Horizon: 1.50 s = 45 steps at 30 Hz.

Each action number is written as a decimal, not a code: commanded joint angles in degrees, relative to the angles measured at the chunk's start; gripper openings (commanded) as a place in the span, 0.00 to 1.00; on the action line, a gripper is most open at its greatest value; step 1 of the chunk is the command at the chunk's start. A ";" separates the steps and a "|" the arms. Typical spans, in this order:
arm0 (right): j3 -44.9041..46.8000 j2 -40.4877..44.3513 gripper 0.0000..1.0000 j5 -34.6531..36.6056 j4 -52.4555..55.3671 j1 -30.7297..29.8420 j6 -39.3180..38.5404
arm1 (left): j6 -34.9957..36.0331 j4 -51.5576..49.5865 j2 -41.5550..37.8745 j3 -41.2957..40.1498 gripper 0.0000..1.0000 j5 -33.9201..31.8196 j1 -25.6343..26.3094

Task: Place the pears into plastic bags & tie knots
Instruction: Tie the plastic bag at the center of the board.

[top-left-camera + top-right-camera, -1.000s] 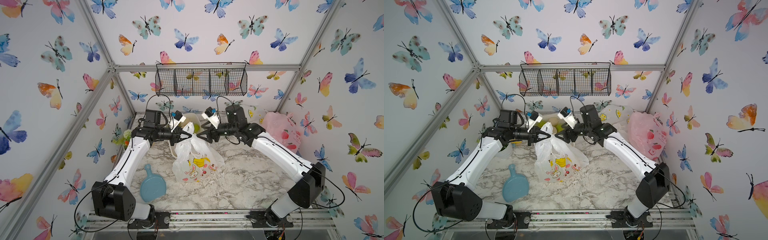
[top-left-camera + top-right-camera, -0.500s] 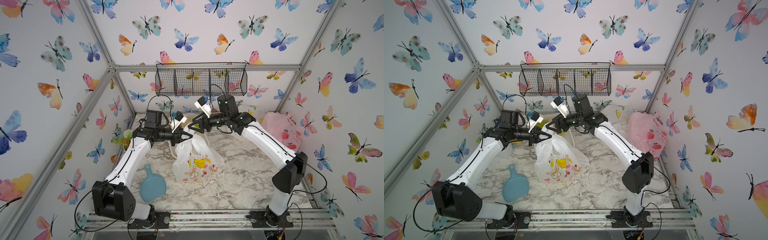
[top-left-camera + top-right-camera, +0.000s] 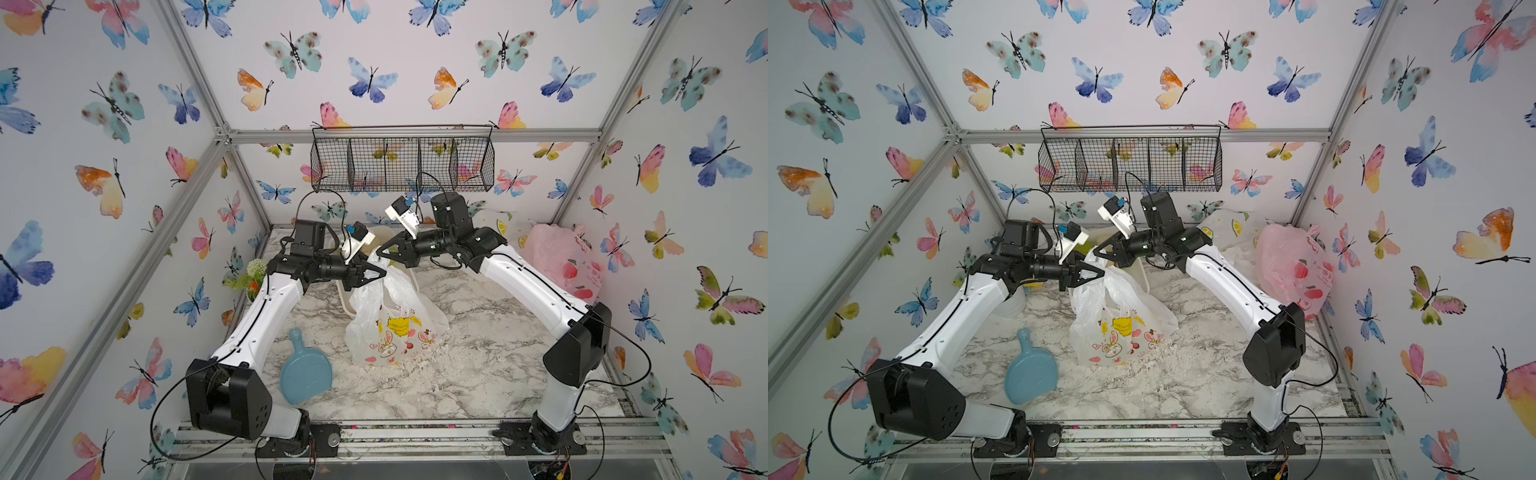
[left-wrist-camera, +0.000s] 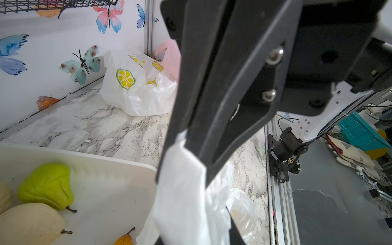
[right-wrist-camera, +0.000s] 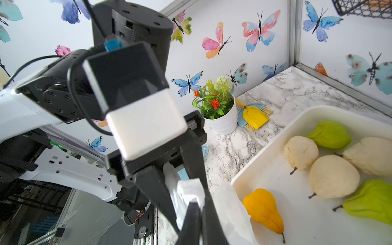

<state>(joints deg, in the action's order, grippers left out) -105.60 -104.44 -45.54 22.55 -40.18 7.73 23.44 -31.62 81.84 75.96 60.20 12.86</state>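
- The bunny bag [image 3: 390,328] stands at the centre of both top views on the marble table [image 3: 478,365], just in front of the tray [image 5: 273,144]. Its handles are drawn up toward the two claws.
- Treat the film as thin, light, limp and slippery. I judge a bunched handle loop the best place to hold, because the body will only stretch and slide.
- The right gripper [image 3: 384,251] is closed tight on a white handle strip, as its own wrist view shows at the lower centre.
- The left gripper [image 3: 380,273] has plastic between its jaws, but you cannot tell whether it is pinching or has let go.
- The pears [image 5: 333,176] probably handle as light, rounded and prone to roll, so take each around the belly.
- Only the right wrist view lays out the tray: six pears at the right of the frame, with potted flowers [image 5: 216,106] above centre. In the top views the arms hide most of this.
- Only the left wrist view shows the lemon bag [image 4: 135,91] clearly, upper centre against the wall.
- The pink bag [image 3: 561,262] shows whole only in the top views, at the right.
- No view settles whether the bunny bag holds pears.
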 commanded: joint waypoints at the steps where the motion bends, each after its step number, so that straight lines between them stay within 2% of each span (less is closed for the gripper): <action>1: 1.23 3.01 0.04 -1.03 -3.03 -0.16 0.85 | -1.12 0.54 0.33 -0.86 0.25 -1.04 0.15; 13: 3.94 6.62 0.03 -0.73 -3.95 0.05 0.50 | -1.29 1.03 0.42 -2.62 0.24 -1.87 -0.19; 17: 5.51 8.25 0.03 3.62 1.57 0.32 -3.61 | -1.30 0.42 -0.64 -2.43 0.14 -2.24 -1.65; 20: 9.88 12.13 0.03 6.89 3.52 0.81 -5.52 | -3.39 3.79 -2.42 -4.17 0.04 -1.77 -2.84; 25: 12.40 13.75 0.03 6.87 10.93 -2.23 -5.72 | -5.49 5.25 -1.24 -3.57 0.00 -0.91 -2.82; 29: 18.67 15.76 0.03 6.77 10.16 -5.40 -1.97 | -6.45 5.72 -0.55 -3.02 0.00 -2.09 -2.87; 33: 24.28 14.11 0.03 4.68 6.58 -7.65 1.29 | -7.96 7.25 -0.60 -2.95 0.00 -2.34 -2.70; 35: 26.02 12.78 0.03 5.56 4.63 -7.63 0.31 | -8.40 7.27 -0.34 -2.84 0.00 -2.18 -2.72; 37: 25.99 11.67 0.03 8.77 3.02 -7.03 -1.53 | -8.65 7.27 -0.28 -3.16 0.00 -1.35 -2.69; 45: 21.63 6.28 0.03 6.18 1.29 -3.60 -4.91 | -7.50 7.44 -1.49 -6.40 0.12 3.08 -2.27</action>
<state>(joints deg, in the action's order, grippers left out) -83.05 -96.88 -37.54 19.68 -44.14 4.62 15.77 -26.83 81.49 70.17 60.62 11.40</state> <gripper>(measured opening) 0.048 0.101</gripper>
